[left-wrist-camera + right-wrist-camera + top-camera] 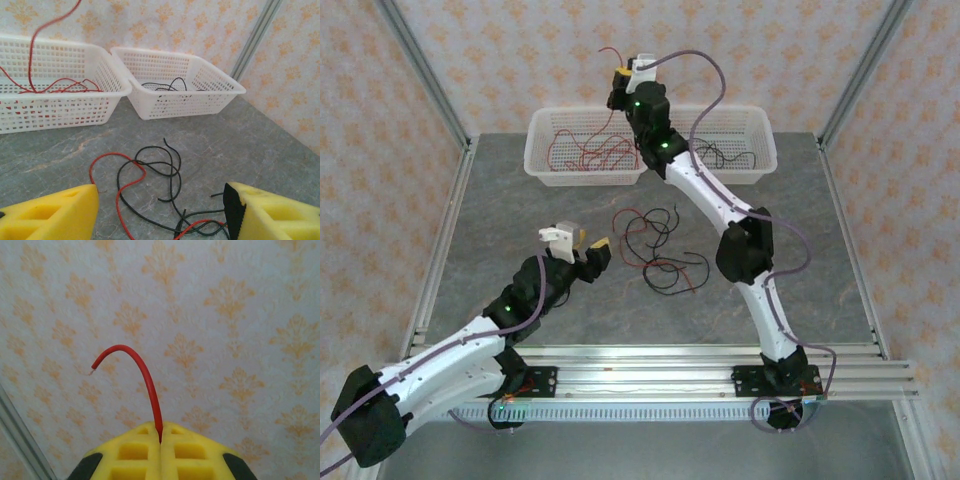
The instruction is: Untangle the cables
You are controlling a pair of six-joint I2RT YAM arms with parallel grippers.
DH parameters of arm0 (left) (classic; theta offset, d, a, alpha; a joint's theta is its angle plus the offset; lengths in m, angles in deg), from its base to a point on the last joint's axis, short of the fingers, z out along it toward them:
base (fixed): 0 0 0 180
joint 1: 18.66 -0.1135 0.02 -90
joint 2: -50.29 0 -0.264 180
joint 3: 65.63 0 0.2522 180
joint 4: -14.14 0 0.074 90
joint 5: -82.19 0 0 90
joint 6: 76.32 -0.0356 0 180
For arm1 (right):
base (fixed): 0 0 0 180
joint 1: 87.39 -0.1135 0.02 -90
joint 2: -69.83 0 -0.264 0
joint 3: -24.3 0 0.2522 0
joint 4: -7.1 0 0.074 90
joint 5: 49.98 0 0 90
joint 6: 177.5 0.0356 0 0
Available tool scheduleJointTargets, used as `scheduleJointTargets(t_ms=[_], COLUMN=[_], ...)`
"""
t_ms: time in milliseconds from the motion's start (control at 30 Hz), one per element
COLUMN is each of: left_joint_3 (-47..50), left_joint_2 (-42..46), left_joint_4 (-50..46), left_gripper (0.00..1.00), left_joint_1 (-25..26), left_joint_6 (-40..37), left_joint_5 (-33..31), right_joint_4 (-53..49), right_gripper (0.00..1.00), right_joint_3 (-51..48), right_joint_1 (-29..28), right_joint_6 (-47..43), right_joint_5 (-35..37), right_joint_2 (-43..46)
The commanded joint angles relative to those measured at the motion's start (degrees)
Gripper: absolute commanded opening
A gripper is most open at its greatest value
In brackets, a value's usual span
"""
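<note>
Right gripper [160, 439] pinches a red cable [148, 377] whose lower length its closed jaws hide; left gripper [160, 205] hangs wide beside the half-cropped tangle [165, 175].

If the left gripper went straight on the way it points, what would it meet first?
Probably the white basket holding black wires, ahead of the open left gripper; depth is unclear.

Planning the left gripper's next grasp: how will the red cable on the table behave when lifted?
Probably floppy: the red cable lies in loose loops, so it should droop. Likely light, being very thin. It crosses the black cables, so lifting may drag them along.
</note>
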Motion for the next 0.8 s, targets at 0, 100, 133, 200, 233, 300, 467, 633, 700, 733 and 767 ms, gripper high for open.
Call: scheduleJointTargets(t_ms=[0,100,133,200,233,300,467,633,700,733,767], left_joint_3=[0.43,0.16,0.15,0.07,0.00,-0.11,-0.20,-0.11,-0.18,-0.19,-0.20], left_joint_2=[1.29,1.22,1.22,1.14,1.13,0.96,0.52,0.52,0.51,0.52,0.51], left_joint_4=[-1.92,-2.31,-2.33,-2.35,-2.22,-2.30,-2.40,-2.92,-3.23,-3.29,-3.36], left_gripper=[0.68,0.68,0.68,0.68,0.68,0.67,0.67,0.67,0.67,0.67,0.67], left_joint_1=[0.55,0.54,0.55,0.53,0.57,0.55,0.57,0.53,0.54,0.57,0.55], left_joint_6=[1.47,1.62,1.64,1.64,1.64,1.64,1.82,2.13,2.12,2.24,2.33], left_joint_5=[-0.56,-0.29,-0.21,0.06,0.16,0.25,0.48,0.54,0.45,0.45,0.42], right_joint_4=[0.25,-1.57,-2.48,-4.39,-5.49,-7.73,-14.63,-20.21,-21.46,-21.85,-22.03], right_gripper=[0.00,0.00,0.00,0.00,0.00,0.00,0.00,0.00,0.00,0.00,0.00], right_joint_3=[2.33,2.33,2.39,2.38,2.37,2.40,3.07,5.74,6.62,6.77,6.74], right_joint_1=[0.73,0.93,0.93,0.93,0.93,0.93,0.93,0.95,0.93,0.93,0.93], right_joint_6=[-1.71,-3.18,-3.98,-5.53,-6.39,-7.77,-9.56,-10.02,-9.89,-9.71,-9.50], right_joint_5=[1.57,1.48,1.38,0.90,0.42,-0.67,-4.02,-4.54,-4.19,-4.02,-3.76], right_joint_2=[-2.49,-4.68,-5.38,-6.55,-7.12,-8.07,-10.47,-13.58,-14.57,-14.87,-15.11])
